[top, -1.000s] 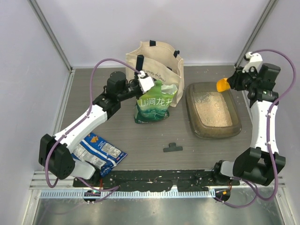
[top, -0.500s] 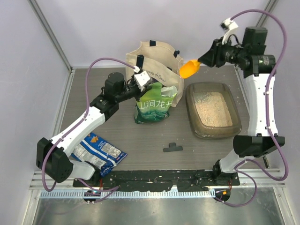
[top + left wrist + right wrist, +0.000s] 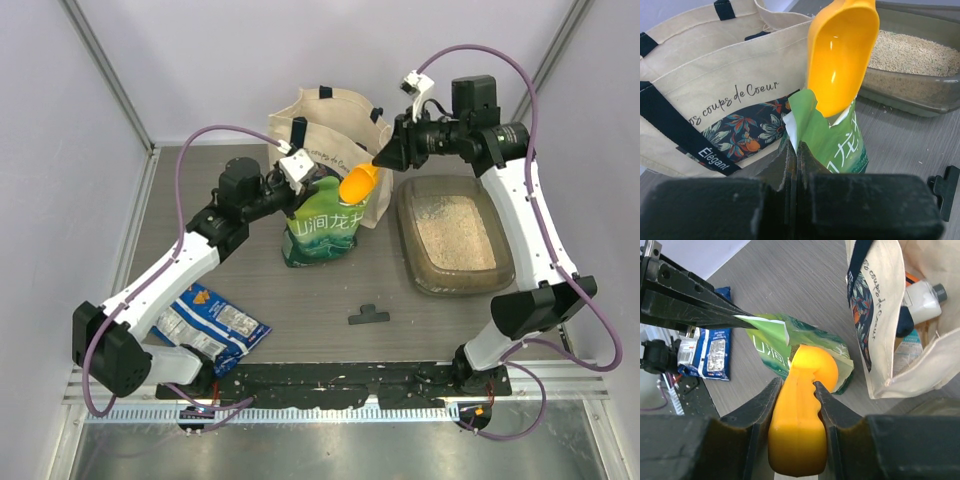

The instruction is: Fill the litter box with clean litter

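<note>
Toward the table's near left corner a blue snack bag [image 3: 212,325] lies flat, and a black binder clip [image 3: 368,316] sits near the middle of the near edge. Further in, at mid-table, a green-and-white pouch [image 3: 318,232] stands upright; the left gripper [image 3: 796,160] has its jaws pressed together on the pouch's torn top flap. The right gripper [image 3: 797,387] pinches the handle of an orange scoop [image 3: 356,183], whose bowl tilts down at the pouch mouth, though it is hard to tell whether its tip is inside. Toward the right edge lies the litter box [image 3: 460,283], with a layer of clean litter [image 3: 455,235] covering its floor. At the far edge, just behind the pouch, stands a cream canvas tote bag [image 3: 325,120].
</note>
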Tool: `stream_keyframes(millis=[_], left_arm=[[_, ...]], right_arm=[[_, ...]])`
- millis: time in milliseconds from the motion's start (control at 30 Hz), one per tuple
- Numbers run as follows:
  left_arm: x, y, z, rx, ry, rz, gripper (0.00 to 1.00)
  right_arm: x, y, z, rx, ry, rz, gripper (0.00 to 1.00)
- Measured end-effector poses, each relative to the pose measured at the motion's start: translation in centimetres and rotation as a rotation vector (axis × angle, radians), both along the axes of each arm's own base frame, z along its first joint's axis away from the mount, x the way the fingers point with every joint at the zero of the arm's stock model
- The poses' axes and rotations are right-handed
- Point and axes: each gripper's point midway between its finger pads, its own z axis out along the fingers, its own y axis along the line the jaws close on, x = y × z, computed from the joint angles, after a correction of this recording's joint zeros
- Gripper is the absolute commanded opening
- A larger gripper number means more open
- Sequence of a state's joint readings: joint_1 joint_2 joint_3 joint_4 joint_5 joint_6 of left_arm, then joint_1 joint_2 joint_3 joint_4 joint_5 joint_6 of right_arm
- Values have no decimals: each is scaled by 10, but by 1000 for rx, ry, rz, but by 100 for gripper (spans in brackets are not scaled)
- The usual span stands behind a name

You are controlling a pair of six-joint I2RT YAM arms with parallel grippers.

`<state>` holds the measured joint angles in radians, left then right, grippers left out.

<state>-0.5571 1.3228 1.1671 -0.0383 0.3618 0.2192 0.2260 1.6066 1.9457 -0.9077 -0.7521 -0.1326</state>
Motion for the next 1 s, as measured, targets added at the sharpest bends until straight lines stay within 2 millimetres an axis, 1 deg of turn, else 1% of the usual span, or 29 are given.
stream_keyframes(millis=[100,167,300,367,467,533,633,667,700,733,767,833,867,900,967,1000], left_arm=[[-2,1,0,0,5,0,0],[-3,2,0,0,5,0,0],[-4,2,0,1,6,-1,0],[-5,2,0,0,6,-3,0],[-6,2,0,0,7,-7,0],[-7,1,-1,-1,9,-16,0],[-9,0,-2,7,5,-32,0],[-10,0,-2,13,-2,-43,1],[-10,-1,-2,19,-8,-49,6],[-11,-1,-2,28,-17,-61,14],[-12,-2,-3,38,-20,-71,29],[-12,-4,1,58,-45,-98,37],[-11,-6,7,61,-58,-113,37],[-9,-8,12,62,-76,-120,34],[-5,-12,27,61,-117,-136,24],[-3,-14,31,61,-130,-142,24]], right_arm=[[-2,10,1,-43,-46,43,1],[1,15,-2,-82,-75,72,1],[8,25,-18,-181,-119,138,1],[11,27,-35,-249,-124,173,1],[16,25,-64,-308,-87,172,1],[17,28,-84,-312,-37,142,1],[18,31,-103,-295,38,40,1],[18,32,-106,-285,59,-10,1],[18,32,-105,-279,69,-43,1],[18,32,-103,-272,78,-82,1],[17,33,-101,-266,84,-119,1],[17,33,-94,-260,85,-183,1],[18,33,-91,-256,81,-207,1],[20,32,-89,-254,77,-235,1],[22,32,-88,-255,77,-278,1],[23,31,-88,-257,81,-292,1]])
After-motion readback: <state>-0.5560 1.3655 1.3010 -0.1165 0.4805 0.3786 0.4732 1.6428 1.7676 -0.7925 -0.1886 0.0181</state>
